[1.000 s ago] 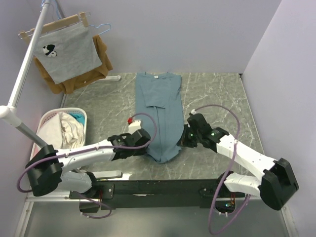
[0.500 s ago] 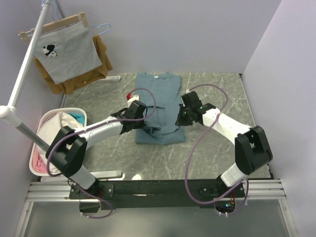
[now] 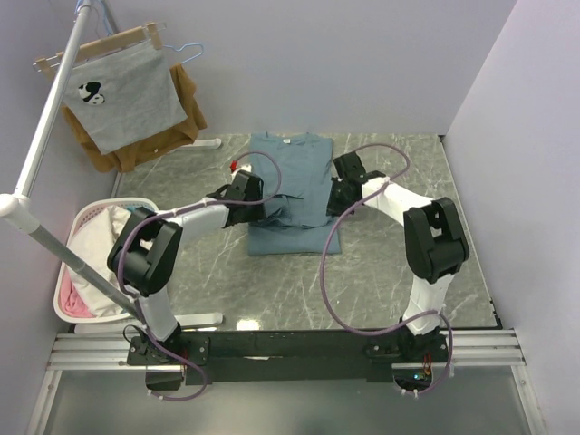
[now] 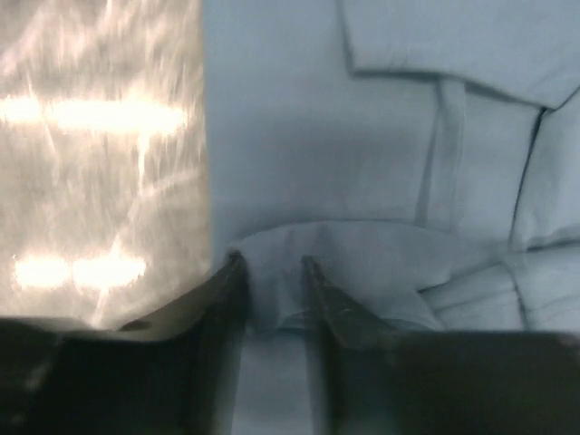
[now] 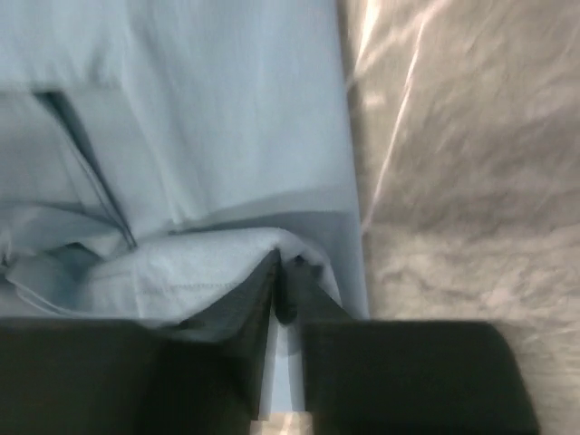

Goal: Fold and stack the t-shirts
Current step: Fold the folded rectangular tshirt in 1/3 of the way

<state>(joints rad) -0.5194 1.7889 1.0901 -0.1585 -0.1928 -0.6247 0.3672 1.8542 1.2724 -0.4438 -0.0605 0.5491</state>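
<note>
Teal t-shirt [image 3: 292,177] on desk [image 3: 399,263]: left fingers [image 4: 220,313] release raised fold at its edge, right fingers [image 5: 237,317] clamp opposite fold; rest lies flat ahead.

Soft even light; wrist views blurred, table [image 4: 91,118] glaring.

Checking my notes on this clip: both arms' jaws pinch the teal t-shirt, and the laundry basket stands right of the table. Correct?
Not quite. The laundry basket stands left of the table, as the top external view shows. Only the right arm's jaws still pinch the teal t-shirt.
</note>
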